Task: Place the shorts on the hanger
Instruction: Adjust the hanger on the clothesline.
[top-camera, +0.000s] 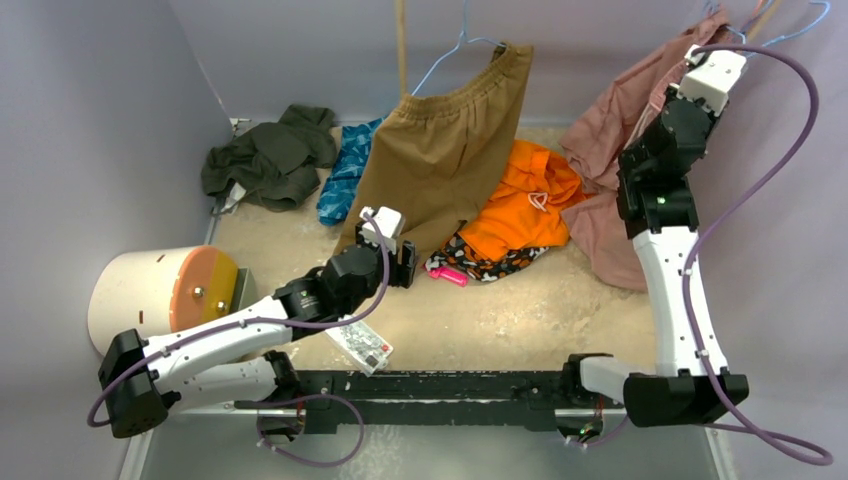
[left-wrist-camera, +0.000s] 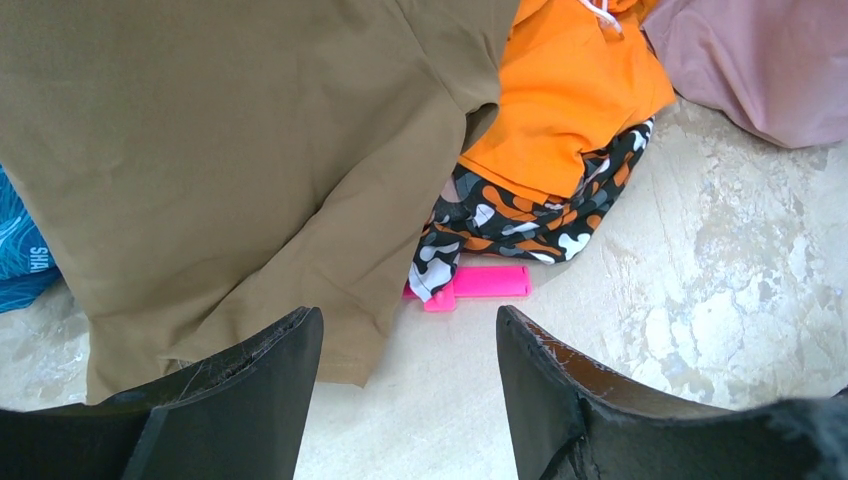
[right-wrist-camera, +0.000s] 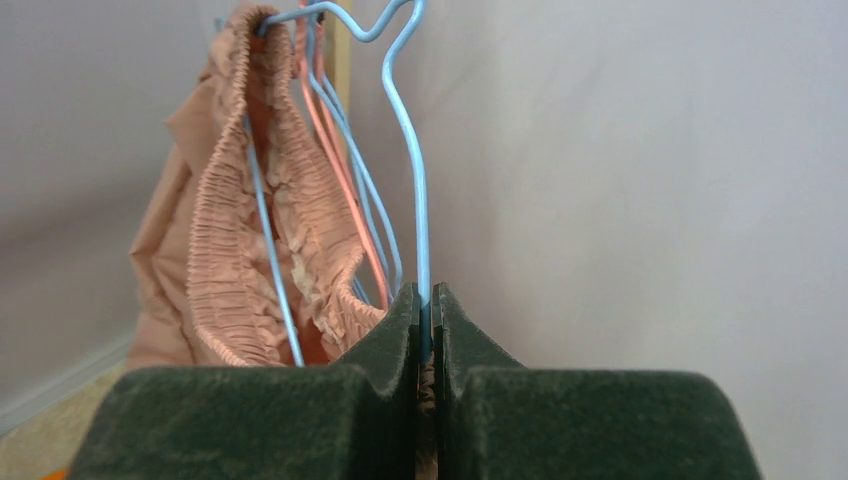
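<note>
Right gripper (right-wrist-camera: 425, 302), arm raised high, pinches the hanger (right-wrist-camera: 417, 200) wire beside the shorts (right-wrist-camera: 225, 250); left gripper (left-wrist-camera: 410, 322) hovers spread low.

Both the left arm (top-camera: 215, 340) and the right arm (top-camera: 672, 290) have glossy white shell links joined by chunky black joint housings. A thin purple cable (top-camera: 815, 100) loops loosely along each. The left gripper (left-wrist-camera: 408, 322) has scuffed black wedge-shaped fingers (left-wrist-camera: 250, 400). The right gripper (right-wrist-camera: 426, 297) has fuzzy, dark greenish pads (right-wrist-camera: 250, 420). A small green light (top-camera: 662, 199) glows on the right arm.
</note>
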